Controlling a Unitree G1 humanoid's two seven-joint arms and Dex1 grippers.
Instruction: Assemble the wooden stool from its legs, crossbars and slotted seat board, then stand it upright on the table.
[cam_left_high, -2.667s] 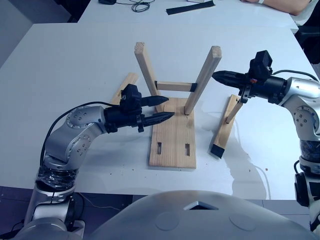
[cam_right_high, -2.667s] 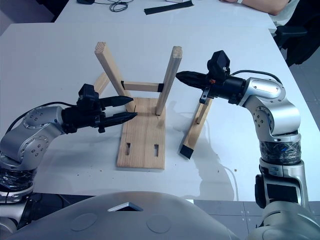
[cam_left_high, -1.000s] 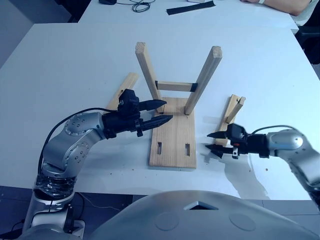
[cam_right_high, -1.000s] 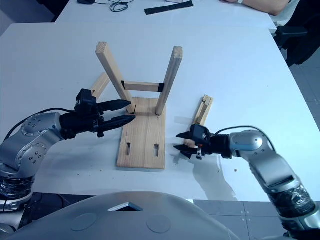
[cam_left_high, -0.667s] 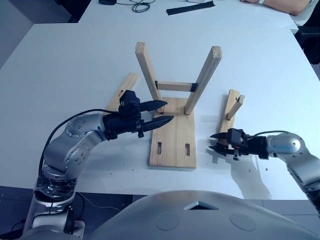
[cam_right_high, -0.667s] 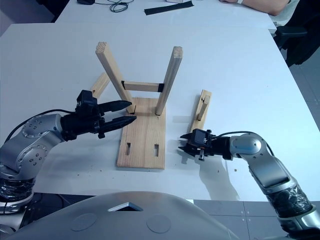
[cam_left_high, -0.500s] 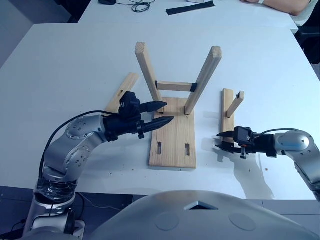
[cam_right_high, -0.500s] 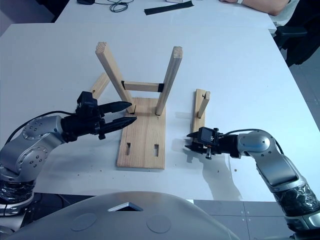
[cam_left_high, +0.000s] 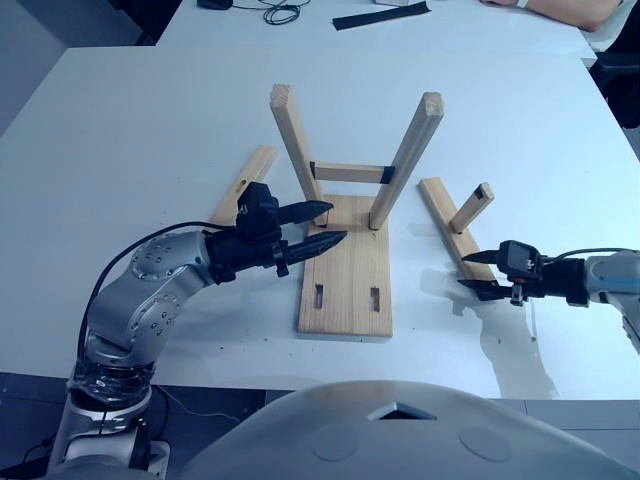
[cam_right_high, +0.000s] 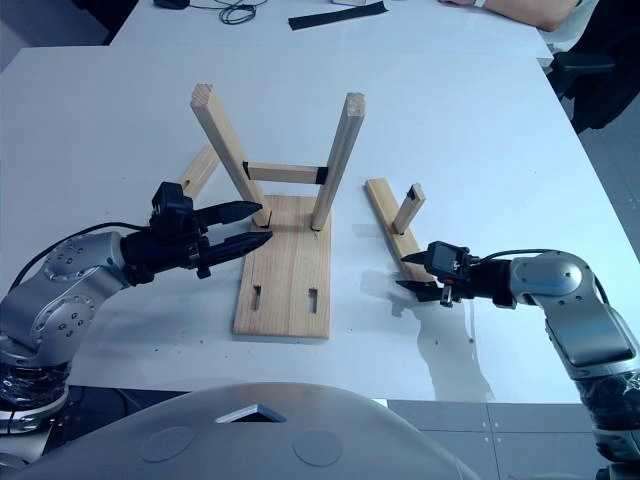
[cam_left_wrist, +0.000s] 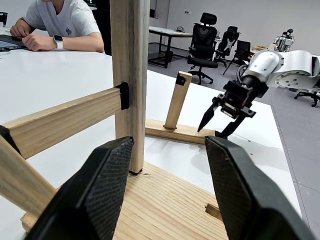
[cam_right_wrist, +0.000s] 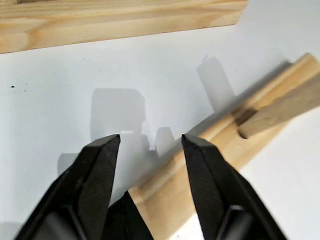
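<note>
The slotted seat board (cam_left_high: 345, 270) lies flat on the table. Two legs (cam_left_high: 293, 140) (cam_left_high: 405, 160) stand in its far slots, joined by a crossbar (cam_left_high: 348, 172). My left gripper (cam_left_high: 318, 224) hovers open beside the base of the left upright leg (cam_left_wrist: 131, 75). A loose leg (cam_left_high: 447, 225) with a short crossbar stub (cam_left_high: 470, 208) lies to the right of the board. My right gripper (cam_left_high: 478, 272) is open low over the table, its fingers (cam_right_wrist: 97, 170) straddling that leg's near, black-capped end (cam_right_wrist: 215, 145). Another leg (cam_left_high: 245, 180) lies left of the board.
The white table (cam_left_high: 150, 120) has free room on the far side and at both ends. A second table behind holds cables and a black strip (cam_left_high: 380, 15). A person's arm rests at its far right corner.
My right gripper has slid to the right along the table's front. The loose leg's near end swung right with it, so the leg now slants the other way. The left arm is still.
</note>
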